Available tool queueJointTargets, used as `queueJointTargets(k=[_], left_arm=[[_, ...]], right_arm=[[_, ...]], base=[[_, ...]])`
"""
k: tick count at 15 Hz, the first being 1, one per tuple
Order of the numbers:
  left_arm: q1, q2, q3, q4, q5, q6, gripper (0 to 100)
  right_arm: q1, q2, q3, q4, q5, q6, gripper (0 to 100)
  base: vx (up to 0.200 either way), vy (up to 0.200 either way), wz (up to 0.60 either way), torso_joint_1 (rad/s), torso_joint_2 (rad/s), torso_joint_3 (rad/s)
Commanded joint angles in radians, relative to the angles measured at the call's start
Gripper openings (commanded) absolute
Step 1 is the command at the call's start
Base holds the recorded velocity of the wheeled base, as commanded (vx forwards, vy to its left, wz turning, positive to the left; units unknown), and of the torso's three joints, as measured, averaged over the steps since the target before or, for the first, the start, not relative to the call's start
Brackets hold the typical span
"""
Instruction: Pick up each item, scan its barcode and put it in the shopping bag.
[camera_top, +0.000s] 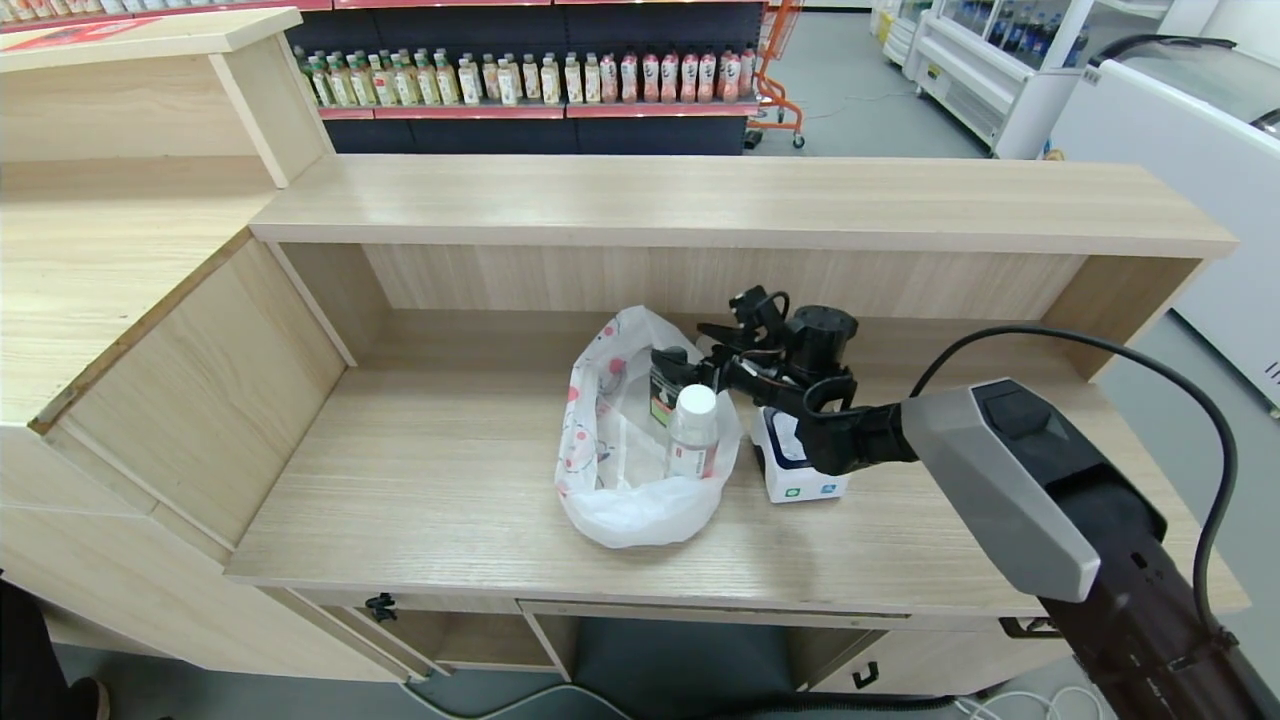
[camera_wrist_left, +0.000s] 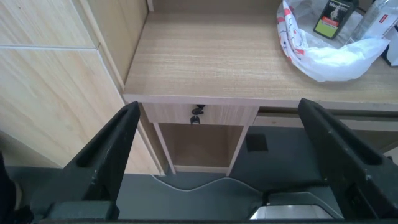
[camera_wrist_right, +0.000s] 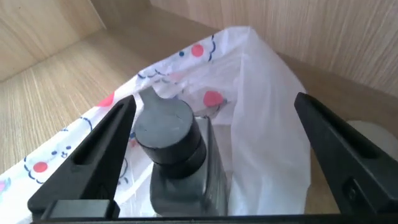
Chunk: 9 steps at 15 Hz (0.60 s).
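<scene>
A white shopping bag (camera_top: 620, 500) with red and blue prints lies open on the wooden counter (camera_top: 400, 480). Inside it stand a dark bottle (camera_top: 660, 400) with a black cap and a clear bottle (camera_top: 693, 430) with a white cap. My right gripper (camera_top: 690, 360) hovers over the bag's mouth, open. In the right wrist view the dark bottle (camera_wrist_right: 171, 143) sits between the spread fingers (camera_wrist_right: 93, 162), nearer one of them, with the bag (camera_wrist_right: 261, 87) behind it. My left gripper (camera_wrist_left: 219, 107) hangs open and empty above and out past the counter's front edge, with the bag (camera_wrist_left: 323, 46) far off.
A white barcode scanner (camera_top: 800, 470) stands on the counter just right of the bag, under my right wrist. A raised wooden shelf (camera_top: 740, 200) runs along the back and a wooden side wall (camera_top: 210, 390) closes the left. Free counter lies left of the bag.
</scene>
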Motion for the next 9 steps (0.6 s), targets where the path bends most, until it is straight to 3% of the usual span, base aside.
queueJointTargets(k=[1,5,9], left_arm=[[-0.001,0.002,0.000,0.000,0.000,-0.001,100],[-0.001,0.002,0.000,0.000,0.000,-0.007,100],[-0.001,0.002,0.000,0.000,0.000,-0.007,100]], right_arm=[[-0.002,-0.070,0.003,-0.001,0.000,0.009,100],[-0.010,-0.296,0.181,-0.012,0.000,0.056,100],[-0.105,-0.642,0.556,-0.019,-0.004,0.049,100]], base=[[0.000,0.000,0.00,0.000,0.00,0.000],[0.000,0.000,0.00,0.000,0.00,0.000],[0.000,0.000,0.00,0.000,0.00,0.000]])
